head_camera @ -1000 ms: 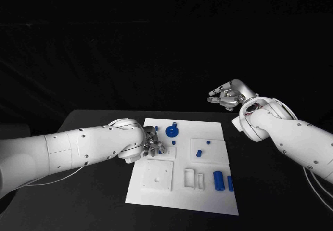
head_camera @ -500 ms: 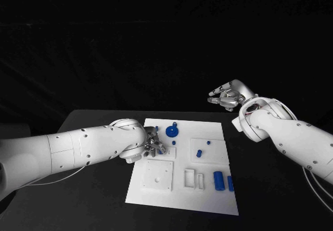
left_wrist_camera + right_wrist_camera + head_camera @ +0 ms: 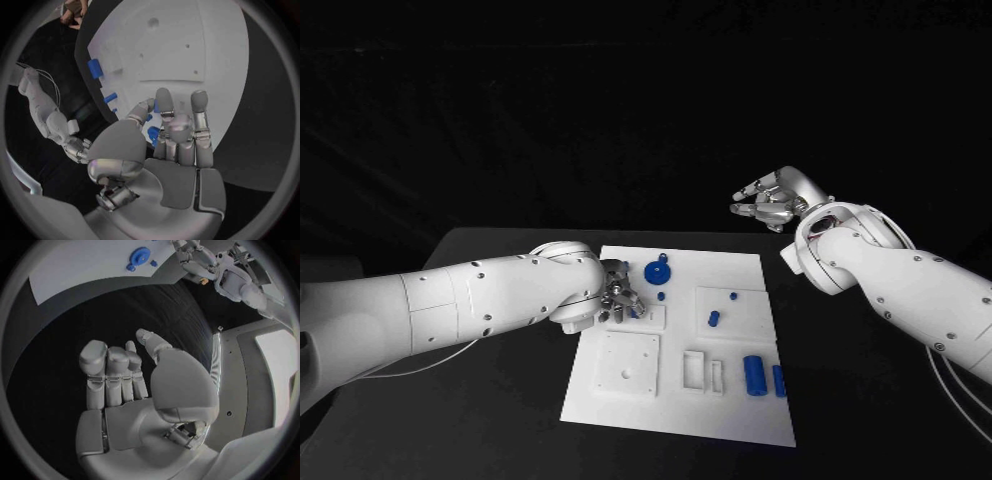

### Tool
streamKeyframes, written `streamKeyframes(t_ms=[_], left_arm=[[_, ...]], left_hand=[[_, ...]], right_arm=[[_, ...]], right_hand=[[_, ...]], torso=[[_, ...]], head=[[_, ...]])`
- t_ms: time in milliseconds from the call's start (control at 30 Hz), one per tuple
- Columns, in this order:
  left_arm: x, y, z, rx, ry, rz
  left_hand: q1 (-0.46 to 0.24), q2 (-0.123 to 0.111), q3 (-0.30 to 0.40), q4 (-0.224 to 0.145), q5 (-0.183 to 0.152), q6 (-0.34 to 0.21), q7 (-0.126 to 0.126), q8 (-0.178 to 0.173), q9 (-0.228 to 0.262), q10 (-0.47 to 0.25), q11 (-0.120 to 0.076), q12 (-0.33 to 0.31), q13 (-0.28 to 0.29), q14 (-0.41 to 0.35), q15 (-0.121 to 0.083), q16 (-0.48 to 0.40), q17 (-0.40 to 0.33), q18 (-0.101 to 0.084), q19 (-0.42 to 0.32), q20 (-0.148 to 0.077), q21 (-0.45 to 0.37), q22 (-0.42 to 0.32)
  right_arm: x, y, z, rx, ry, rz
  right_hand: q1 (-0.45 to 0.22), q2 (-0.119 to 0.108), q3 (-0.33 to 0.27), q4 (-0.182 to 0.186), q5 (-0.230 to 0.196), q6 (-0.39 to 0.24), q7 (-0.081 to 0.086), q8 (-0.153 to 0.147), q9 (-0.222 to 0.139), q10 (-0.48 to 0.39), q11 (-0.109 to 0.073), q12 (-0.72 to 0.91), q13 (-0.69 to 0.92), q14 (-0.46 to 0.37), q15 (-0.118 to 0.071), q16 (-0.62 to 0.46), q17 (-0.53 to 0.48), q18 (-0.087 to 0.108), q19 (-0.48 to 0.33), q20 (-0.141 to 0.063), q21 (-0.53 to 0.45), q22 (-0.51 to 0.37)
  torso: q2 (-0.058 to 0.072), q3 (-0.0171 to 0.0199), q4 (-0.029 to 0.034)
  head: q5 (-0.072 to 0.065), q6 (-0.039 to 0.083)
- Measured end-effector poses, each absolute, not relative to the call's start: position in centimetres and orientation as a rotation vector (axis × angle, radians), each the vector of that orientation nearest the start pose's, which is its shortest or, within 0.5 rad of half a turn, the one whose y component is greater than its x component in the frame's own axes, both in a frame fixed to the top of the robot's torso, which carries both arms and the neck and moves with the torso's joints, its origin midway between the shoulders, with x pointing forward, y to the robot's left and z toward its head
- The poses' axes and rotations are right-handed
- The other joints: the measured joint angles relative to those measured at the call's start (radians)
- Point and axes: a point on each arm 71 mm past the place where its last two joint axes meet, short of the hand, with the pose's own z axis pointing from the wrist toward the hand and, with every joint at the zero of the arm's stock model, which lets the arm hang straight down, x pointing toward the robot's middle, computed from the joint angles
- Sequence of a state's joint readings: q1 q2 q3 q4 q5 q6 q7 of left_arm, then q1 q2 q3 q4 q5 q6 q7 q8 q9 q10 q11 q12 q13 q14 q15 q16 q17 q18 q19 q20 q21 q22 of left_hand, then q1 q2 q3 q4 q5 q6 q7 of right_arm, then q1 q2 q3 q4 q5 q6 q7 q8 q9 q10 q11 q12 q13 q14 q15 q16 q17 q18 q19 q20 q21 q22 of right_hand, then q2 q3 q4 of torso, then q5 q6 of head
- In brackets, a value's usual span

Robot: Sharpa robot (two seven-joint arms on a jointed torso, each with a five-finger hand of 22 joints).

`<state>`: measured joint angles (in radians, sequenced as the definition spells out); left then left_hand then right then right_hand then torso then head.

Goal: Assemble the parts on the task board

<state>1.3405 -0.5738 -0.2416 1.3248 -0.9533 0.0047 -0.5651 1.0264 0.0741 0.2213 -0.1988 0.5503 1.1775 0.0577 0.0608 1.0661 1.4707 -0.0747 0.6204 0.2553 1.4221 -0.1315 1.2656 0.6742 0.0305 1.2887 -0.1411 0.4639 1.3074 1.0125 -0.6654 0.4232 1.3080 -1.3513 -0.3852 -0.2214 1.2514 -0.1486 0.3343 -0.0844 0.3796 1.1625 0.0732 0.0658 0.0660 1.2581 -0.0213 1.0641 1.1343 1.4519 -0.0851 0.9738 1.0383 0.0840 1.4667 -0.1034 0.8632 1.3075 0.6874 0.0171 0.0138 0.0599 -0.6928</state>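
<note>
Two robot hands differ: the left robot hand (image 3: 619, 298) pinches a small blue part (image 3: 154, 134) over the task board (image 3: 733, 400) mid-counter; the right robot hand (image 3: 772, 202), fingers apart, hovers empty past the counter's (image 3: 473, 420) far edge.

The head view looks down from above at the black bench (image 3: 488, 400), far enough back to take in the whole white task board (image 3: 733, 400) and both arms coming in from either side. The left wrist view sits just behind the left hand (image 3: 169, 150) and faces along its palm, very close to the task board (image 3: 206, 55) beneath its fingers (image 3: 200, 107). The right wrist view sits behind the right hand (image 3: 134, 395), raised well off the bench (image 3: 81, 325), facing down past it. All three views share the task board (image 3: 94, 265); the right wrist view also catches the left hand (image 3: 197, 262) over the board, and the left wrist view catches the right hand (image 3: 76, 149) off at a distance.
</note>
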Motion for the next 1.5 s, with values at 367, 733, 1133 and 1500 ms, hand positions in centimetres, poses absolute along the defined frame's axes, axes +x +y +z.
streamKeyframes(t_ms=[367,733,1133,1500], left_arm=[[51.7,14.7,-22.9,-0.174,2.389,-0.310],[51.9,14.8,-22.8,-0.174,2.420,-0.305],[52.4,15.1,-21.4,-0.189,2.403,-0.313],[52.6,16.5,-19.5,-0.277,2.385,-0.481]], left_hand=[[0.010,0.010,-0.009,0.009,-0.091,0.000,0.000,-0.002,-0.083,0.000,0.000,-0.036,-0.009,-0.007,0.003,-0.036,-0.062,0.000,-0.004,0.004,-0.016,0.000],[0.017,0.016,-0.007,0.009,-0.054,0.003,0.003,0.006,-0.275,-0.002,0.005,-0.081,0.000,-0.031,0.005,-0.065,-0.127,0.000,-0.014,0.000,-0.028,0.001],[0.005,0.028,0.007,0.018,-0.044,-0.006,-0.006,0.002,-0.232,-0.004,0.011,-0.111,0.016,-0.038,0.001,-0.065,-0.156,0.000,-0.018,-0.004,-0.038,0.000],[0.013,0.020,0.020,0.031,-0.070,-0.015,-0.015,0.004,-0.218,-0.004,0.011,-0.159,0.004,-0.058,0.006,-0.093,-0.181,0.000,-0.029,-0.001,-0.068,0.000]], right_arm=[[54.8,-21.4,-14.1,0.405,1.474,0.690],[54.9,-21.3,-14.6,0.405,1.496,0.687],[54.9,-21.3,-15.1,0.404,1.513,0.685],[53.2,-19.8,-15.6,0.324,1.539,0.757]], right_hand=[[0.000,0.000,-0.003,-0.003,0.000,0.000,0.000,0.000,0.000,0.000,0.000,0.000,0.000,0.000,0.000,0.000,0.000,0.000,0.000,0.000,0.000,0.000],[0.000,0.000,0.001,-0.007,0.000,0.000,0.000,0.000,0.000,0.000,0.000,0.000,0.000,0.000,0.000,0.000,0.000,0.000,0.000,0.000,0.000,0.000],[-0.004,0.004,0.006,-0.012,0.000,0.000,0.000,0.000,0.000,0.000,0.000,0.000,0.000,0.000,0.000,0.000,0.000,0.000,0.000,0.000,0.000,0.000],[0.002,0.009,-0.013,-0.071,-0.007,-0.022,0.011,0.000,0.000,-0.004,0.004,0.000,0.000,-0.003,0.003,-0.004,0.000,0.000,0.000,0.000,0.000,0.000]], torso=[[0.000,0.0007,0.0000],[0.000,0.0007,0.0008],[-0.001,-0.0007,0.0009],[-0.001,-0.0012,0.0008]], head=[[-0.001,-0.001],[-0.002,-0.003],[-0.002,0.000],[-0.003,0.012]])
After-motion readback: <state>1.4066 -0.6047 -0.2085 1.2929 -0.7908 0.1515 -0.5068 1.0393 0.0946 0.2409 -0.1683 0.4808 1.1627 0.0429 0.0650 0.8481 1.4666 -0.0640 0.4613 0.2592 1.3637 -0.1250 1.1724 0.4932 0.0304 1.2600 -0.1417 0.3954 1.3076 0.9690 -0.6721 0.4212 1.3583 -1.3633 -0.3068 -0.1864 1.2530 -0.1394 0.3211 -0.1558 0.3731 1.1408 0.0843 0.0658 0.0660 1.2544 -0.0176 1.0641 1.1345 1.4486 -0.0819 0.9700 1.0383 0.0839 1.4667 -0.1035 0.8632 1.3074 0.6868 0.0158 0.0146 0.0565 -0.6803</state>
